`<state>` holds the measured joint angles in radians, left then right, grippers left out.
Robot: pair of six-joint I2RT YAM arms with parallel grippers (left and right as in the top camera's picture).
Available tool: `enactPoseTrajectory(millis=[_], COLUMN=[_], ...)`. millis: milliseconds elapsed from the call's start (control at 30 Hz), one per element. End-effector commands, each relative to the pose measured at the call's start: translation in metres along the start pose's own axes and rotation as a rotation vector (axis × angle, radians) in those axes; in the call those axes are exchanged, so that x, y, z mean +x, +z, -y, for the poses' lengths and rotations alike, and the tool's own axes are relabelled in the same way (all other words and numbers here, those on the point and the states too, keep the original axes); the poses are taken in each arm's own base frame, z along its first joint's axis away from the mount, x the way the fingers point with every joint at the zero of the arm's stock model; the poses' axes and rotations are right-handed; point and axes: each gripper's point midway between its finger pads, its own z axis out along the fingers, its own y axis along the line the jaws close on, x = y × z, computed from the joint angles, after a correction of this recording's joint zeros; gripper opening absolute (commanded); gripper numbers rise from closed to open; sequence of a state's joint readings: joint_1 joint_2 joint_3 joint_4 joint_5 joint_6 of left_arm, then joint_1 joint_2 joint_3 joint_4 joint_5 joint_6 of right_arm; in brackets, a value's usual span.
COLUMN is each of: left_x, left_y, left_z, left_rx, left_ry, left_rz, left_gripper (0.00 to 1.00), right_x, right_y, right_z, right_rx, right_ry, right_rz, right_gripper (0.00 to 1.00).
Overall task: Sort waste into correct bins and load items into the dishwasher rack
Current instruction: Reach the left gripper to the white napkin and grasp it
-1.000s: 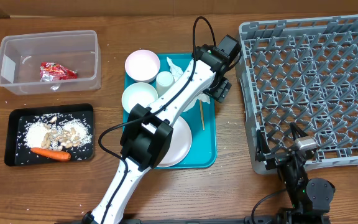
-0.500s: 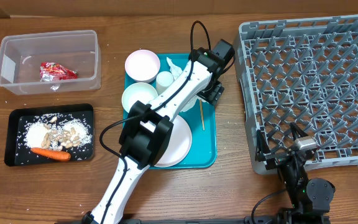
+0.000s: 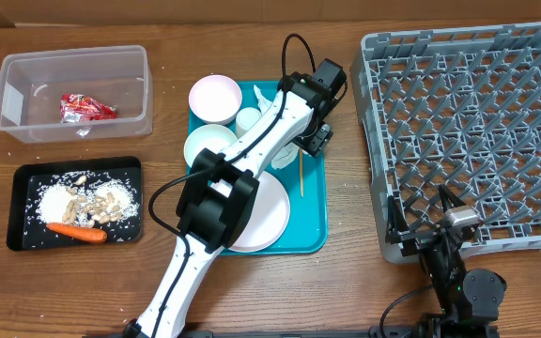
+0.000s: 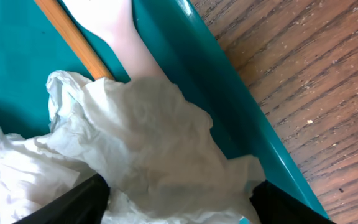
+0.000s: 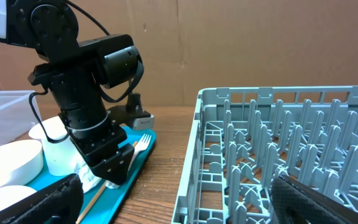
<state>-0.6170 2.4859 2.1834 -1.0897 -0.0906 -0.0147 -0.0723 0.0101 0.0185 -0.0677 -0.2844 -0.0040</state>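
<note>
My left pincer (image 4: 179,202) is down on the teal rectangular plastic serving tray (image 3: 316,235), which sits mid-surface nearer the far edge. It's spread, with its black fingers (image 4: 79,202) on either side of a crumpled white paper napkin (image 4: 148,130) at the tray's right rim. A thin wooden stick (image 3: 301,174) lies on the tray, one end tucked under that napkin. A white plastic fork (image 5: 143,142) lies just beside it.

Also on the tray:
- A second bit of white napkin (image 3: 269,98).
- A small white cup (image 3: 249,120).
- Two small pale bowls, one pinkish (image 3: 215,99) and one greenish (image 3: 211,147).
- A round white plate (image 3: 263,214), partly under my arm.

The clear rectangular plastic tub (image 3: 12,99) sits at the far left corner with a red-and-white crinkled wrapper (image 3: 87,108) inside. The shallow black rectangular tray (image 3: 22,225) is by the left edge. It holds beige crumbly food scraps (image 3: 92,202) and an orange carrot (image 3: 76,232).

The large square grey plastic dishwasher rack (image 3: 477,131) fills the right edge. My right pincer (image 5: 179,208) is spread wide at the rack's near left corner, gripping nothing.
</note>
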Motion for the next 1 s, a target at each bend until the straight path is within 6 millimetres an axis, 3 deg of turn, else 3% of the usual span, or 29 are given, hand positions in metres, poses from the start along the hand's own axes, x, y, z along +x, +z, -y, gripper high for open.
enactPoseTrajectory(millis=[0,167,233,300,567,667,733,833,867,967], left_x=[0.003,-0.001,-0.003,-0.004,-0.018,-0.02,-0.019,-0.018,-0.021,-0.034], left_y=[0.007,0.002,0.001,-0.002,-0.04,-0.046,-0.046,-0.05,-0.06,-0.092], left_z=[0.0,0.0,0.0,0.0,-0.004,-0.003,-0.003,-0.004,-0.005,-0.013], left_rx=[0.001,0.001,0.001,0.001,0.003,0.007,0.007,0.006,0.006,0.008], left_ry=[0.019,0.018,0.018,0.018,-0.008,-0.017,-0.016,-0.016,-0.027,-0.094], left_rz=[-0.015,-0.001,0.003,0.009,0.066,0.078,0.072,0.07,0.09,0.168], left_gripper=[0.71,0.55,0.54,0.44,0.41,0.29,0.27,0.1,0.04,0.04], right_x=[0.002,0.002,0.002,0.002,0.002,0.002,0.002,0.002,0.002,0.002], right_y=[0.0,0.0,0.0,0.0,0.0,0.0,0.0,0.0,0.0,0.0], right_z=[0.002,0.002,0.002,0.002,0.002,0.002,0.002,0.002,0.002,0.002], right_rx=[0.007,0.007,0.007,0.007,0.007,0.007,0.007,0.007,0.007,0.007], right_ry=[-0.001,-0.001,-0.001,-0.001,-0.001,-0.001,-0.001,-0.001,-0.001,-0.001], right_rz=[0.004,0.004,0.004,0.004,0.004,0.004,0.004,0.004,0.004,0.004], right_gripper=[1.0,1.0,1.0,1.0,1.0,1.0,1.0,1.0,1.0,1.0])
